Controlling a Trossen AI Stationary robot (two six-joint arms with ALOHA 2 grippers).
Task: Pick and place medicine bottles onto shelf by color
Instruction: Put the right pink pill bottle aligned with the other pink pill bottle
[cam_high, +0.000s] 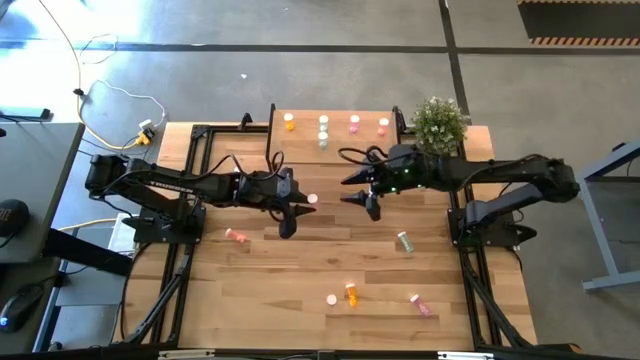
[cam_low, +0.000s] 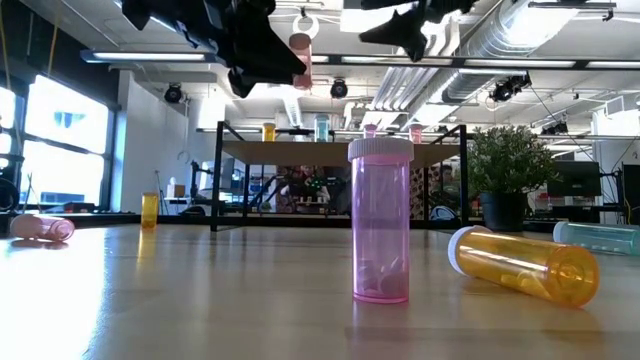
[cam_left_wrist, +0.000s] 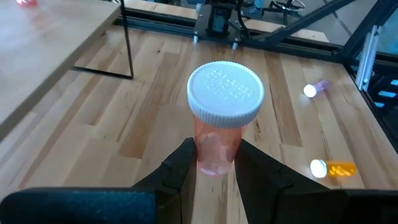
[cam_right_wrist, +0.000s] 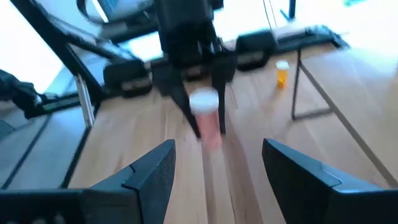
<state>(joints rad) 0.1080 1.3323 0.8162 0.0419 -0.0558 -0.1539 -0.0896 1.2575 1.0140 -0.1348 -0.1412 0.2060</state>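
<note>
My left gripper (cam_high: 297, 208) is over the middle of the table, shut on a reddish-pink bottle with a white cap (cam_left_wrist: 224, 93). The bottle also shows high in the low view (cam_low: 300, 45). My right gripper (cam_high: 365, 198) hangs open and empty just to the right of it, its fingers apart (cam_right_wrist: 217, 165). The shelf (cam_high: 336, 113) stands at the far edge with an orange (cam_high: 289, 122), two pale green (cam_high: 323, 126) and two pink bottles (cam_high: 354, 123) upright on it. Other bottles stand or lie on the table nearer me. My left gripper pinches the bottle's lower body (cam_left_wrist: 214, 149) between its two fingers (cam_left_wrist: 180, 167), one on each side. The fingers slant down from the table's left. The bottle stands about upright in the hold, cap up, lifted clear of the table.
On the table: a pink bottle lying left (cam_high: 236, 236), a green one lying right (cam_high: 404, 241), a pink one standing (cam_high: 331, 298) beside a lying orange one (cam_high: 351, 292), a pink one lying (cam_high: 420, 304). A potted plant (cam_high: 438, 125) stands at the shelf's right.
</note>
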